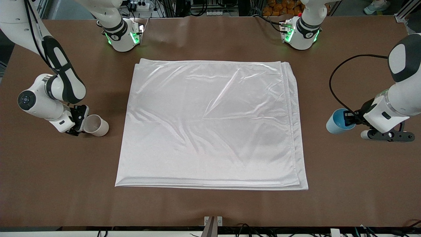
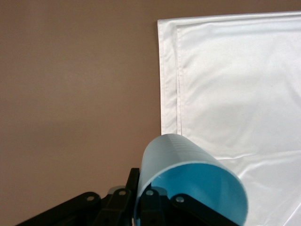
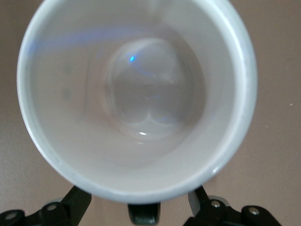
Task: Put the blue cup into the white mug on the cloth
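The white cloth lies flat in the middle of the table and also shows in the left wrist view. My left gripper is shut on the blue cup. It pinches the cup's wall and holds it tilted over bare table at the left arm's end. In that wrist view the gripper has one finger inside the cup and one outside. My right gripper is closing on the white mug standing on bare table at the right arm's end. The mug's pale inside fills the right wrist view. The gripper straddles the dark handle.
The brown table surrounds the cloth. The two arm bases stand along the table's edge farthest from the front camera. A black cable loops off the left arm above the cup.
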Controlling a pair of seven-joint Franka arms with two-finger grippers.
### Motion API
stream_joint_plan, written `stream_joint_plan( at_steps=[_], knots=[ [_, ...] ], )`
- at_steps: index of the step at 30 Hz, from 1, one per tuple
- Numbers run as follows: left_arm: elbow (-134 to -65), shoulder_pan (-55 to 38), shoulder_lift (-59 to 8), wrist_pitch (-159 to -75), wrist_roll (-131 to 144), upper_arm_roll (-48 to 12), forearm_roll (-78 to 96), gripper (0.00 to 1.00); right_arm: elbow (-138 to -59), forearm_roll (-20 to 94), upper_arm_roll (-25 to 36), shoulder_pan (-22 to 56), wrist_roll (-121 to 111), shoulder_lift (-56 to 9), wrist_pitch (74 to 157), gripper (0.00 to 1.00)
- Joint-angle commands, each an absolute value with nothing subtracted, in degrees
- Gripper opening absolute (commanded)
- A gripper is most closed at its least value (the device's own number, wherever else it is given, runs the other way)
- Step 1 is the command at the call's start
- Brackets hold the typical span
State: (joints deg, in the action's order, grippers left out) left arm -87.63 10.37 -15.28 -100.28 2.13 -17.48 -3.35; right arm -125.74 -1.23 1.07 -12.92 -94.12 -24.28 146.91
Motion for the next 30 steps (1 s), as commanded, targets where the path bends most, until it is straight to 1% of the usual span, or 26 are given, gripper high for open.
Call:
stream_joint_plan(
  at_steps=[1,3,6,10,15,16,23,30],
  knots=[
    [-87.45,11.07,-15.29,-99.49,1.67,-18.02,-3.87,0.00,-126.65,-0.36,-0.44,-14.33,-95.71,-23.99,147.66,0.86],
    [-87.45,11.16,-15.47,-99.49,1.76,-18.11,-3.87,0.00,-126.65,0.00,-0.44,-14.33,-95.71,-23.99,147.66,0.80],
    [-87.45,11.07,-15.38,-99.49,1.76,-18.11,-3.87,0.00,-126.65,0.26,-0.44,-14.24,-96.41,-23.99,147.66,0.61],
    [-87.36,10.72,-15.38,-99.40,1.67,-18.11,-3.87,0.00,-126.65,1.14,-0.44,-14.24,-97.47,-23.99,147.66,0.31],
    [-85.96,10.37,-15.73,-99.32,1.76,-18.11,-3.96,0.00,-126.65,2.54,-0.88,-14.24,-100.36,-23.56,147.31,0.02],
    [-85.96,10.37,-15.73,-99.32,1.93,-18.11,-3.96,0.00,-126.56,3.24,-1.14,-14.24,-101.07,-23.38,147.13,0.00],
    [-85.96,10.28,-15.82,-99.32,2.29,-18.11,-3.96,0.00,-126.47,6.24,-2.46,-14.06,-103.01,-21.98,146.78,0.00],
    [-85.87,10.28,-16.17,-99.32,2.02,-18.11,-3.78,0.00,-125.95,7.12,-7.90,-13.45,-102.13,-18.55,146.51,0.00]
  ],
)
